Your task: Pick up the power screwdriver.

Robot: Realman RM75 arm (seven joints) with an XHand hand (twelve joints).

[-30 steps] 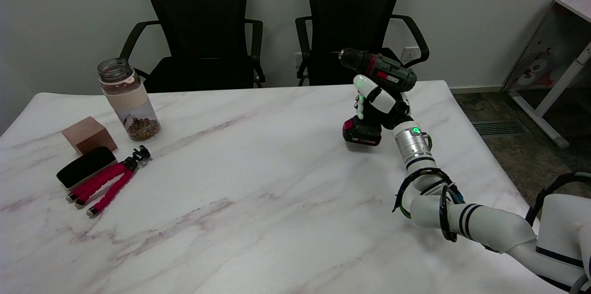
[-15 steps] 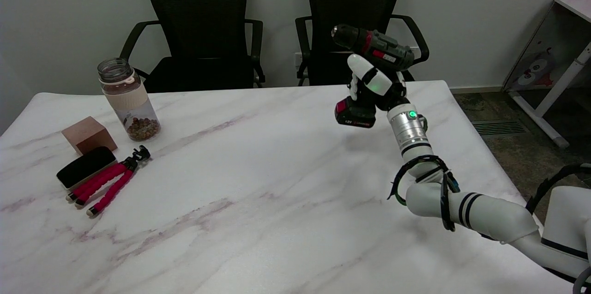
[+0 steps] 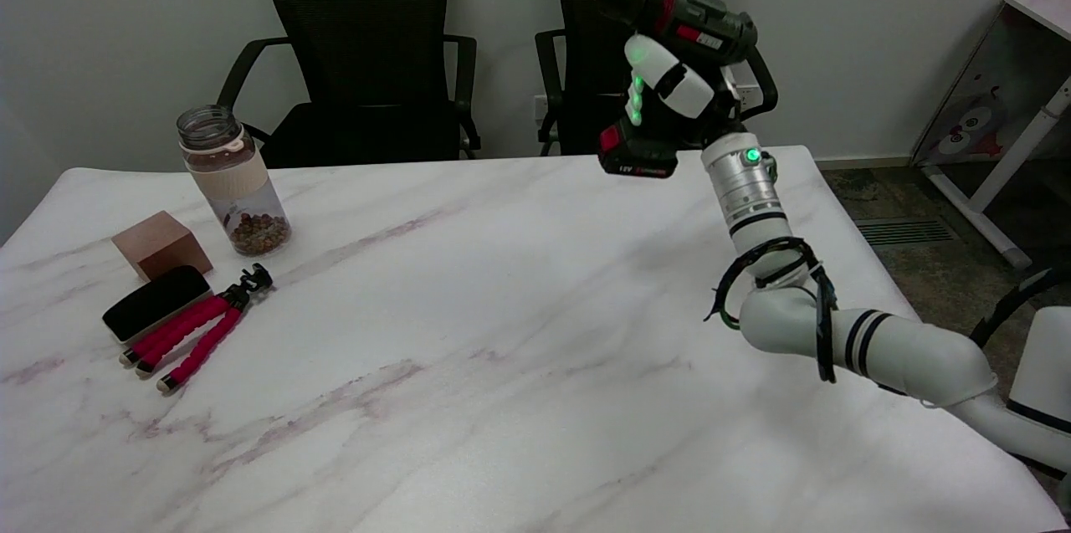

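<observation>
A: White marble-patterned surface [image 3: 468, 332] fills the foreground, with two black mesh office chairs [image 3: 360, 39] against the pale wall behind it. Where is the tool?

B: The dark green and black power screwdriver with red trim [image 3: 669, 14] is held in the air above the surface's far right corner, clear of the marble, in front of the right-hand chair. The robot's black-and-white right hand [image 3: 673, 98] is wrapped around its pistol handle, fingers closed on it.

A: Appearance?

B: Chuck pointing left and slightly up; a blocky black battery pack with a red band and a white label hangs below the hand, towards the surface.

A: Handling?

B: Probably rigid and fairly heavy, hard plastic with weight at both motor and battery. The handle between them seems the right place to hold, near the balance point. A loose grasp could let it pivot nose-down; the casing looks smooth.
</observation>
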